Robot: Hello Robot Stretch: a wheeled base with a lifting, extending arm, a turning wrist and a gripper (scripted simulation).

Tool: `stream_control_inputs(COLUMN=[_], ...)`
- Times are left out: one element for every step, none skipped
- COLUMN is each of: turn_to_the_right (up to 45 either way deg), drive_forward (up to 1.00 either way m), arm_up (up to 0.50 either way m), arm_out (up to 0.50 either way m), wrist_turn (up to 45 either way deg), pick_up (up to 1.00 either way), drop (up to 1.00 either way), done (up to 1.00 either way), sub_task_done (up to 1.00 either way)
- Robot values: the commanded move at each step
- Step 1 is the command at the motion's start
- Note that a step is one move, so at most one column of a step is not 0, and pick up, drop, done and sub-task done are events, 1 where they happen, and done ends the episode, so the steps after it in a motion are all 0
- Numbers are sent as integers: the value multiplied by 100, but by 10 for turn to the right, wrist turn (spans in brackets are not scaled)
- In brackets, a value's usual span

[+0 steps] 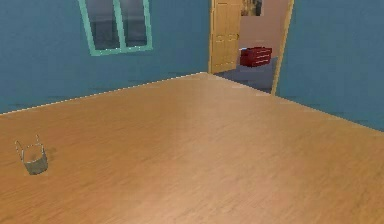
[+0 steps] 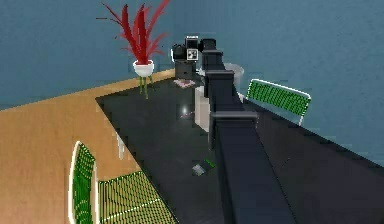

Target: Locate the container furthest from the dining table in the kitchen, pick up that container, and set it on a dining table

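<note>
Arm (image 2: 238, 150) lies out across the dark dining table (image 2: 150, 130), with the gripper (image 2: 181, 60) near the table's far end. Finger state: cannot tell. Load: cannot tell either, since a small pinkish flat thing (image 2: 185, 83) lies on the tabletop right at the fingers.

Container: not identified with certainty. Best candidate is a pale rounded thing (image 2: 232, 72) at the far end of the table, just right of the arm and partly hidden by it. A clear glass-like vessel (image 1: 33, 155) sits on the wooden floor at near left in the forward view and could also count.

Risks, as judged:
- Red plant in white pot (image 2: 143, 68) stands at the far left corner, near the gripper. A wrist turn or leftward drift could tip it.
- Pulling the arm in could drag the pale rounded thing or the small dark scrap (image 2: 198, 170) beside the arm.
- Far green chair (image 2: 277, 97) and near green chair (image 2: 100, 190) flank the table. Turning the base with the arm out could catch one.
- If a load is at the fingers, letting go this near the far edge risks an overhang.
</note>
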Motion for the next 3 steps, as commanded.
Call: stream_control_inputs(turn_to_the_right=[0,0,0], drive_forward=[0,0,0], arm_up=[-10,-32,0], arm_out=[0,0,0], wrist_turn=[0,0,0], pick_up=[0,0,0], drop=[0,0,100], done=[0,0,0], sub_task_done=[0,0,0])
